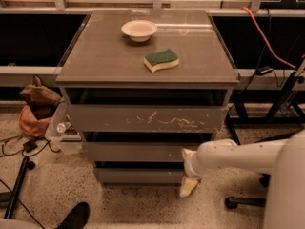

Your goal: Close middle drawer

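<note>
Grey, smooth and flat-fronted, the middle drawer [133,152] sits slightly out beneath the white-scratched drawer front [143,118]. The cream gripper [188,186] points down below its right end; it is open.

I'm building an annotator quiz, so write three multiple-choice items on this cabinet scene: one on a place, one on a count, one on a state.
1. Where is the robot's cream-coloured gripper?
A. at far left on the floor
B. low, just below the right end of the plain, flat grey middle drawer
C. inside the scratched top drawer

2. How many things lie on the flat grey cabinet top?
A. one
B. two
C. four

3. How does the round white bowl stand?
A. upright
B. upside down
C. on its side

Key: 1 B, it hangs near the floor under that drawer front. 2 B, only the bowl and the green-and-yellow sponge. 3 A, its hollow faces up.
</note>
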